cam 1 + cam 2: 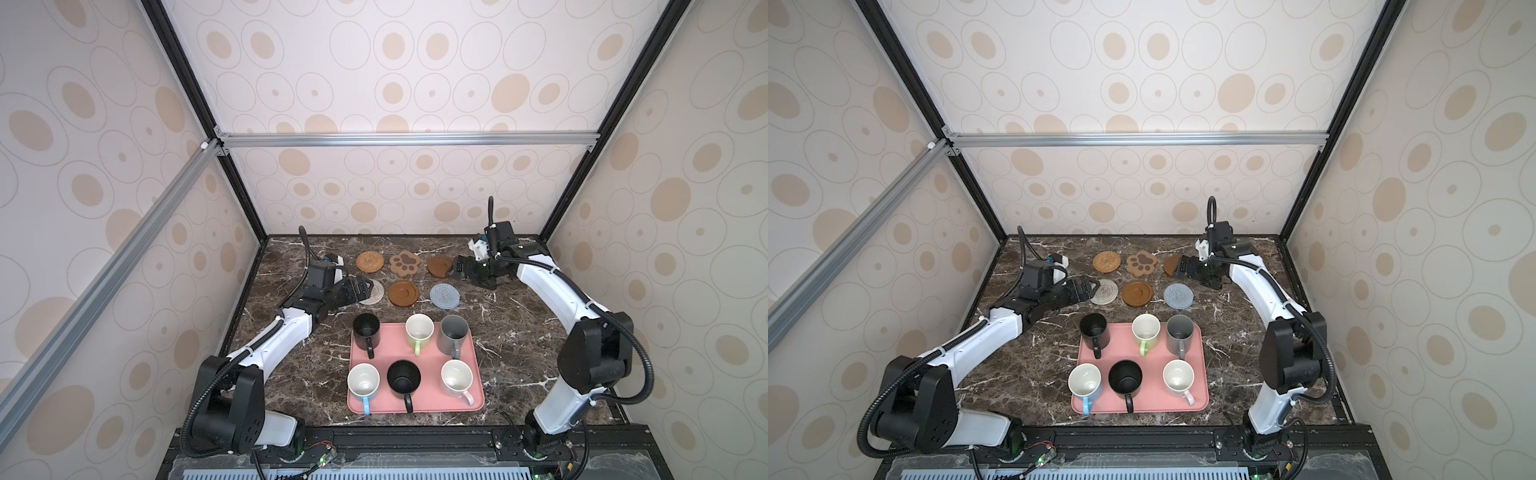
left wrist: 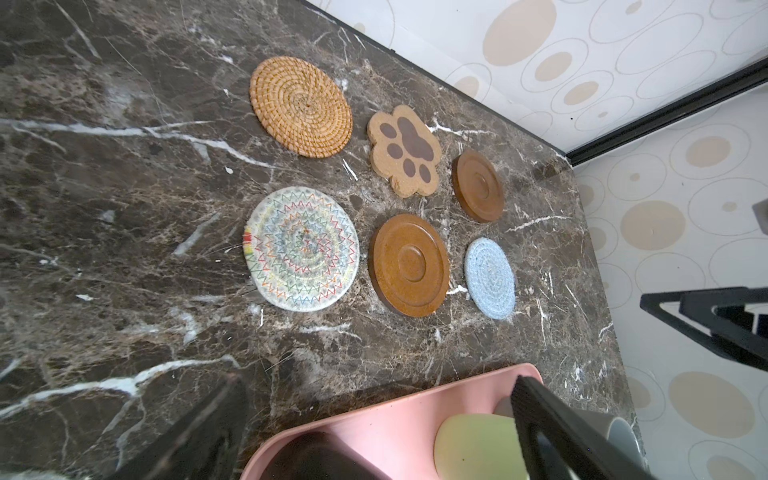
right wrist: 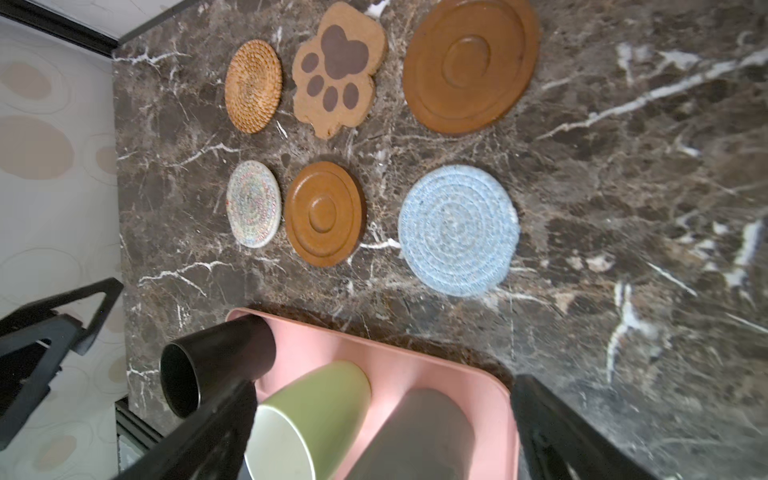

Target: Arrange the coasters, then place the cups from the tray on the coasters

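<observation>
Six coasters lie in two rows behind the tray: rattan [image 1: 370, 262], paw-shaped [image 1: 405, 262] and a brown disc [image 1: 436, 266] at the back; beige woven [image 1: 377, 294], another brown disc [image 1: 403, 294] and grey-blue [image 1: 444, 296] in front. The pink tray [image 1: 392, 347] carries six upright cups: black [image 1: 366, 326], green [image 1: 419, 328], grey [image 1: 454, 330], blue-handled [image 1: 363, 380], black [image 1: 404, 378] and pink-handled [image 1: 457, 376]. My left gripper [image 1: 365, 287] hangs open and empty over the beige coaster's left edge. Over the back brown disc's right edge, my right gripper [image 1: 454, 270] is open and empty.
The dark marble table [image 1: 519, 332] is closed in by patterned walls at the back and sides, with black frame posts [image 1: 245, 199] in the back corners. Both arms [image 1: 274, 336] reach in from the front corners beside the tray.
</observation>
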